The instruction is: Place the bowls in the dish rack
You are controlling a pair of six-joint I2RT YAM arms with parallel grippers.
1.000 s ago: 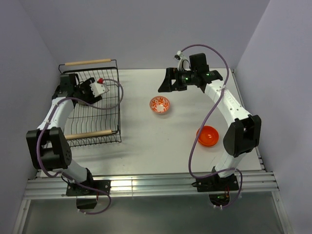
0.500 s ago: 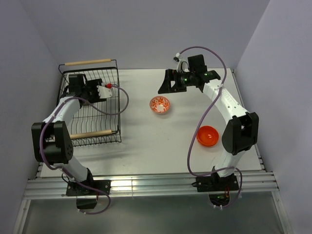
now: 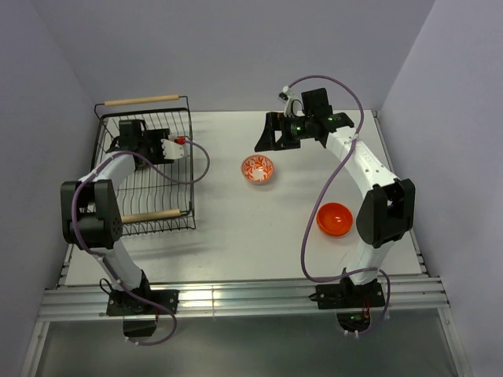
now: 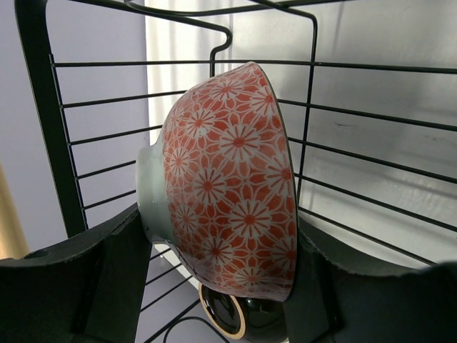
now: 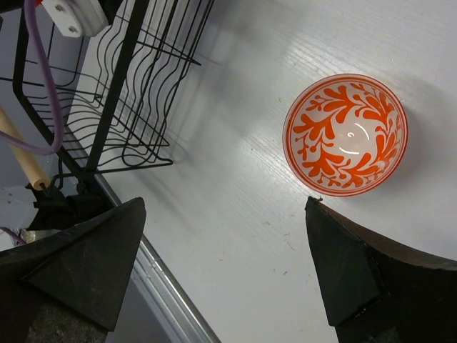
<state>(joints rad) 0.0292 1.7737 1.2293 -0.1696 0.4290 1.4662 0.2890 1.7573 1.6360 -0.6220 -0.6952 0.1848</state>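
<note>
The left gripper (image 4: 218, 282) clamped a flower-patterned bowl (image 4: 228, 179) on edge inside the dish rack (image 4: 41, 114), apparently to stand it upright; the right gripper (image 5: 225, 214) hung open above a second bowl (image 5: 345, 134) on the desk (image 5: 235, 179).

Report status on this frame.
Left fingers shut on floral bowl at dish rack. Right fingers open near leaf-patterned bowl. Orange bowl on table. Nothing blocking.

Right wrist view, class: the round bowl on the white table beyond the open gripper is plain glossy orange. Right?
No. In the right wrist view, the round bowl on the white table beyond the open right gripper is white with a red leaf pattern, not plain orange.
</note>
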